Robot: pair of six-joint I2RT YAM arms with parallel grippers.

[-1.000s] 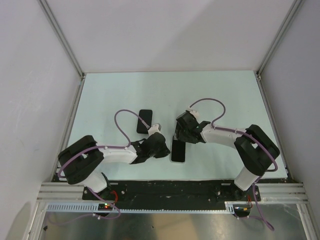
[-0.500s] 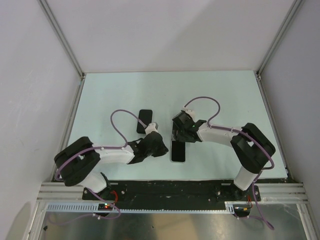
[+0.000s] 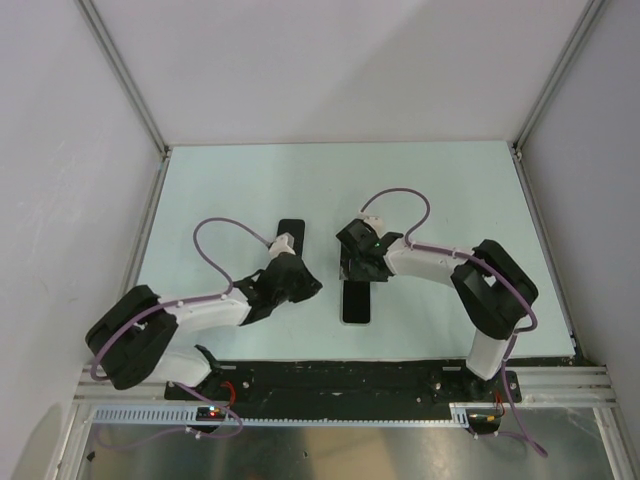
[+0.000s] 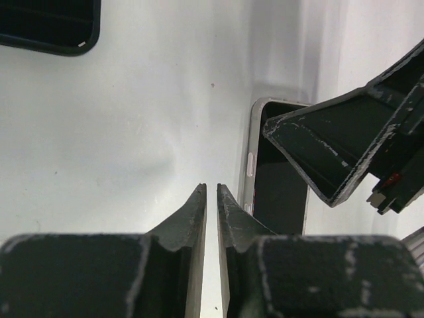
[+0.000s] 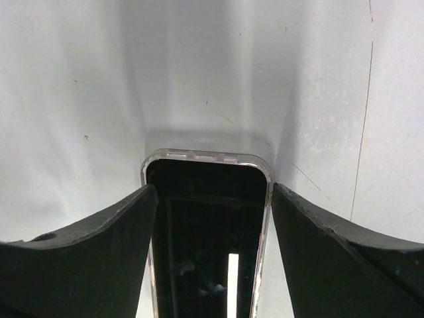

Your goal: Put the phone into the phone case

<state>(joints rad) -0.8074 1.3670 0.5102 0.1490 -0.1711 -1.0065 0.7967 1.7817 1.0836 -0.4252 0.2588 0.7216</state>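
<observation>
The phone lies flat near the table's front middle, with a pale rim and a glossy black screen. It also shows in the right wrist view (image 5: 205, 232) and the left wrist view (image 4: 278, 185). My right gripper (image 3: 358, 262) is open, its fingers straddling the phone's far end without closing on it (image 5: 213, 189). The phone (image 3: 291, 232) case, a black tray with a raised rim, lies to the left and farther back, partly under my left wrist; its corner shows in the left wrist view (image 4: 46, 26). My left gripper (image 3: 300, 272) is shut and empty over bare table between phone and case (image 4: 211, 187).
The pale green table (image 3: 450, 200) is walled by white panels and metal posts on three sides. The black mounting rail (image 3: 340, 375) runs along the front edge. The purple cables loop above both wrists.
My left gripper has drawn back to the left, away from the phone and toward the case. My right gripper has hardly moved. The phone has not moved.
</observation>
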